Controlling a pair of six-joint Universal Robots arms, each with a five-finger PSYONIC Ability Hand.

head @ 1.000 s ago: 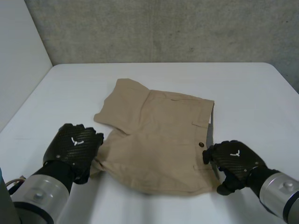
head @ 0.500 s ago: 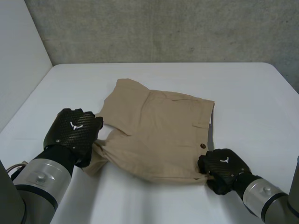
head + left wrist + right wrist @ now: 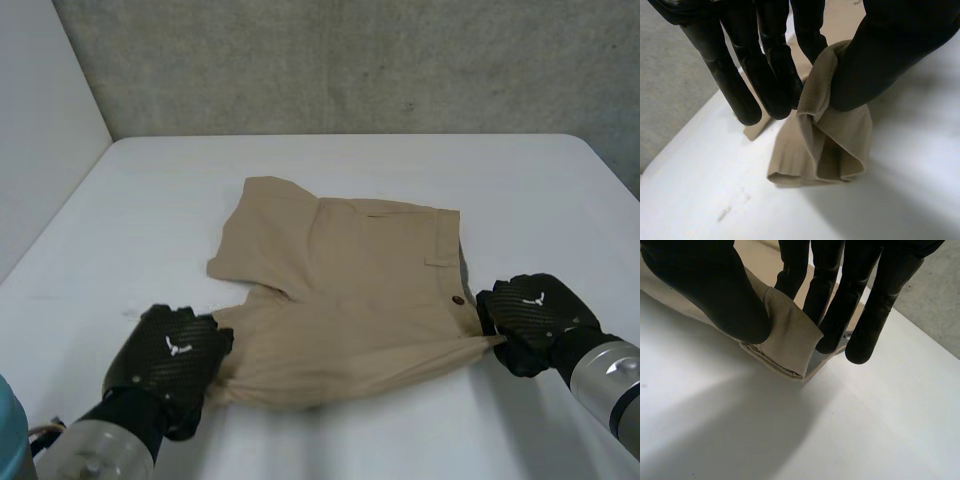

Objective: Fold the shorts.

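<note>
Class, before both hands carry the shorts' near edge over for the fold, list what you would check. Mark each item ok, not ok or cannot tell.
1. Left hand pinches the near leg hem of the shorts: ok.
2. Right hand pinches the near waistband corner: ok.
3. Near edge drawn taut between the hands: ok.
4. Far half lies flat on the table: ok.
5. Both cloth layers caught in each pinch: cannot tell.
</note>
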